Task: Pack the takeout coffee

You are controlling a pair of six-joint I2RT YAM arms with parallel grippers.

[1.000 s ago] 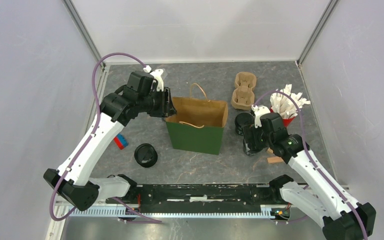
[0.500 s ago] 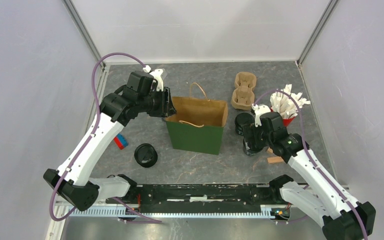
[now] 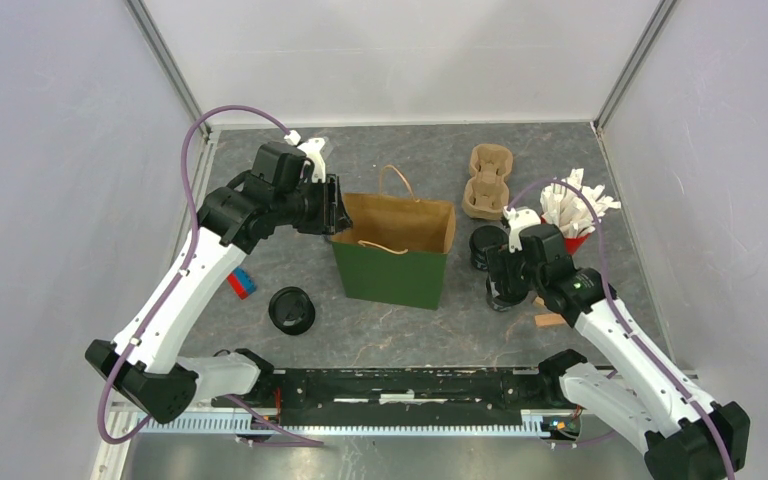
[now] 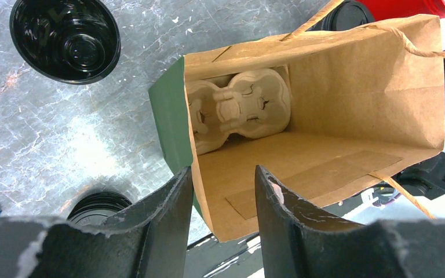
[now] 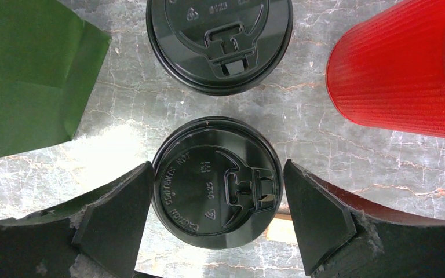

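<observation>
left gripper [image 4: 223, 174] at 9 o'clock side of upright green paper bag [image 3: 390, 275], jaws apart, astride its rim wall; pulp carrier [image 4: 237, 113] lies in bag bottom; right gripper [image 5: 217, 174] at 3 o'clock of bag, fingers flanking lidded black cup [image 5: 217, 182] standing on table [image 3: 560, 150], pads at lid rim, cannot tell if clamped; second lidded cup [image 5: 220, 40] at its 12 o'clock, just apart; red cup [image 5: 400, 69] at 2 o'clock; third cup [image 3: 291, 310] at bag's 8 o'clock; spare carrier [image 3: 487, 182] at bag's 1 o'clock
</observation>
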